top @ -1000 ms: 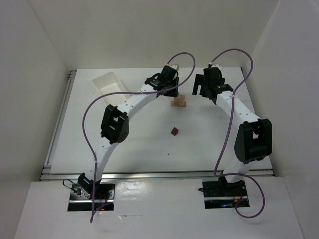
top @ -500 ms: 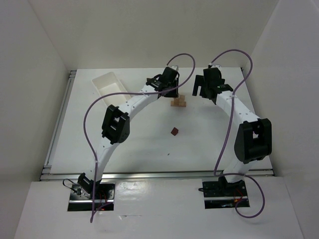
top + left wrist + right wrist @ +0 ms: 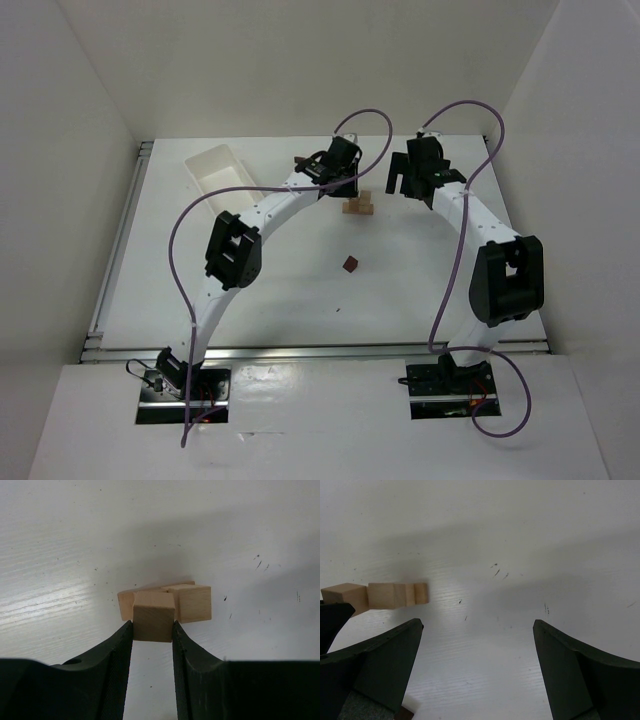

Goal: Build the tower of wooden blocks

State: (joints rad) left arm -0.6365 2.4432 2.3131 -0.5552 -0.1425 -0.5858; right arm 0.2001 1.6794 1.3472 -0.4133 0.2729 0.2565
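My left gripper (image 3: 152, 631) is shut on a light tan cube (image 3: 154, 616), one of the wood blocks. Right behind that cube sits a small cluster of tan blocks (image 3: 193, 603) on the white table, the low start of the wood block tower (image 3: 358, 207). From the right wrist the cluster (image 3: 396, 594) shows at the left, with the held cube (image 3: 340, 594) beside it. My right gripper (image 3: 477, 625) hangs open to the right of the cluster, nothing between its fingers (image 3: 385, 655). A dark maroon block (image 3: 349, 264) lies alone nearer the arm bases.
A white rectangular tray (image 3: 220, 168) stands at the back left of the table. A small dark piece (image 3: 298, 160) lies behind the left arm near the back edge. White walls enclose the table on three sides.
The left arm has shifted slightly, uncovering a small dark piece behind it. The cube stays in its grip. The right arm holds still.
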